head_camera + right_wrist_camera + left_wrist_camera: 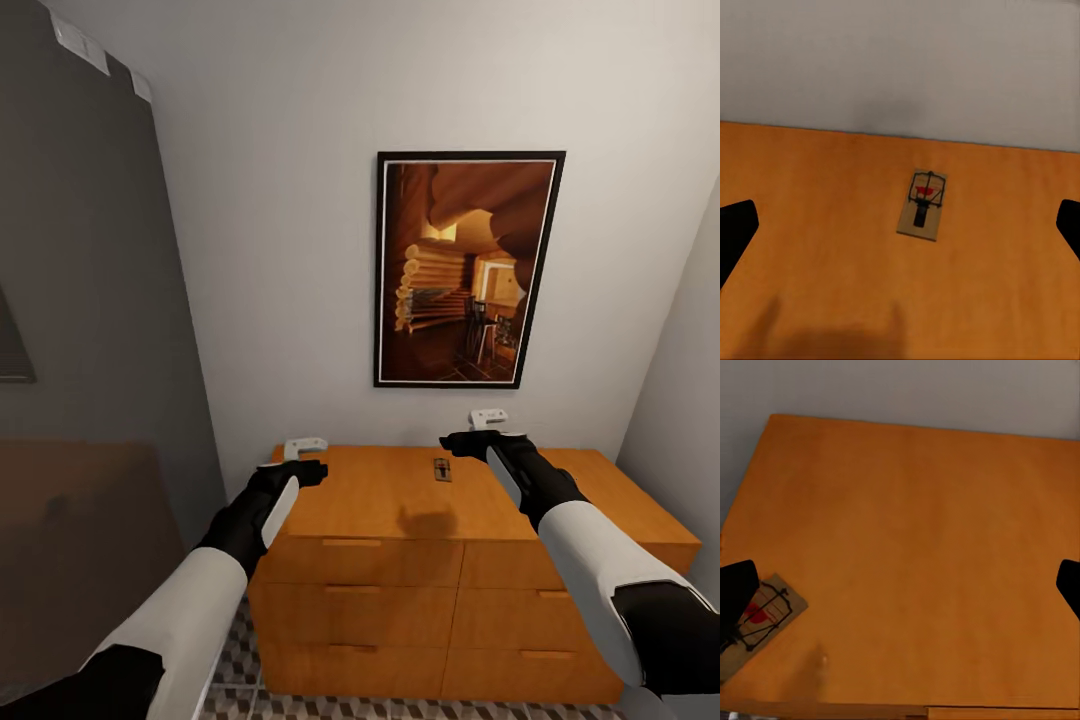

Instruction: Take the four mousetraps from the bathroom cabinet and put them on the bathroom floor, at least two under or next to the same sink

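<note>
Mousetrap [441, 469] flat on cabinet [380, 500] top, long axis toward wall. Nearer right gripper [489, 420], ahead between its fingers. Both grippers spread wide, empty; left gripper [305, 447] farther.

Light: soft, even, fairly bright on the pale wall [290, 220] | Left side: dim grey | Shadows: faint blurred blot on the cabinet [380, 500] top, another smudge in the right wrist view | Glare: mild sheen on the picture [465, 268] | Sharpness: wrist views soft, edges stretched in head view
</note>
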Controlling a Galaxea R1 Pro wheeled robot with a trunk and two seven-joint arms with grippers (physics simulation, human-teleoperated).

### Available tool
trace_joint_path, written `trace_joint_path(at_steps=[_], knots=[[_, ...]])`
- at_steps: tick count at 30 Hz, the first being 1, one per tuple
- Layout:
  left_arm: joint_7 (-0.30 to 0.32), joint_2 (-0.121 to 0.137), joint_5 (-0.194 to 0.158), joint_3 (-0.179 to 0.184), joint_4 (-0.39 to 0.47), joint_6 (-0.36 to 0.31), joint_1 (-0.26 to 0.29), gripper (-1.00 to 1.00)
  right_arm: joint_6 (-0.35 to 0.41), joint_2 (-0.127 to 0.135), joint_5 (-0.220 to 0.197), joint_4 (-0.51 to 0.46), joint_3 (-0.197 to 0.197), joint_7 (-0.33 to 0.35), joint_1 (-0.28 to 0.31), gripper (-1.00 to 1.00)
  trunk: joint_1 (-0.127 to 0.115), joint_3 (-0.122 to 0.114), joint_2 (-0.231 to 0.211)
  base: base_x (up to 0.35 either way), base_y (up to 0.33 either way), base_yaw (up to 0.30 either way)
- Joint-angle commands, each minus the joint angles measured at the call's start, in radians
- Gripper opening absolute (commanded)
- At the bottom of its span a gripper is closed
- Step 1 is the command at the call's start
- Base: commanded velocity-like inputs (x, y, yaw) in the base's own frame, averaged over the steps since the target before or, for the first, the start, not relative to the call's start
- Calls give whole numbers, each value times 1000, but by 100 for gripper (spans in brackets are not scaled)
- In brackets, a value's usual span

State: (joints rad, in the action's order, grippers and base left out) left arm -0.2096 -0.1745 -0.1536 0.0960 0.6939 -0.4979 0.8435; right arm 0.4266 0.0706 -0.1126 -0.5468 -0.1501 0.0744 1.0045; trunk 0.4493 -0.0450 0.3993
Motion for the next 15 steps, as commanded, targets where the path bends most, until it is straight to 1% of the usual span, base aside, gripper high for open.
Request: trace_joint_path(at_steps=[1, 4, 7, 15], knots=[[-8, 0, -11, 2, -4, 3, 0, 100, 5, 2, -11, 0, -6, -5, 0, 100, 1, 0, 1, 207, 114, 0], [-8, 0, -11, 2, -10, 9, 0, 100, 5, 2, -11, 9, -5, -8, 0, 100, 1, 0, 1, 179, 94, 0], [-9, 0, -10, 2, -12, 12, 0, 100, 5, 2, -12, 26, -5, -8, 0, 100, 1, 0, 1, 96, 50, 0], [-10, 0, -10, 2, -15, 16, 0, 100, 6, 2, -26, 48, -6, -1, 0, 100, 1, 0, 1, 25, 13, 0]])
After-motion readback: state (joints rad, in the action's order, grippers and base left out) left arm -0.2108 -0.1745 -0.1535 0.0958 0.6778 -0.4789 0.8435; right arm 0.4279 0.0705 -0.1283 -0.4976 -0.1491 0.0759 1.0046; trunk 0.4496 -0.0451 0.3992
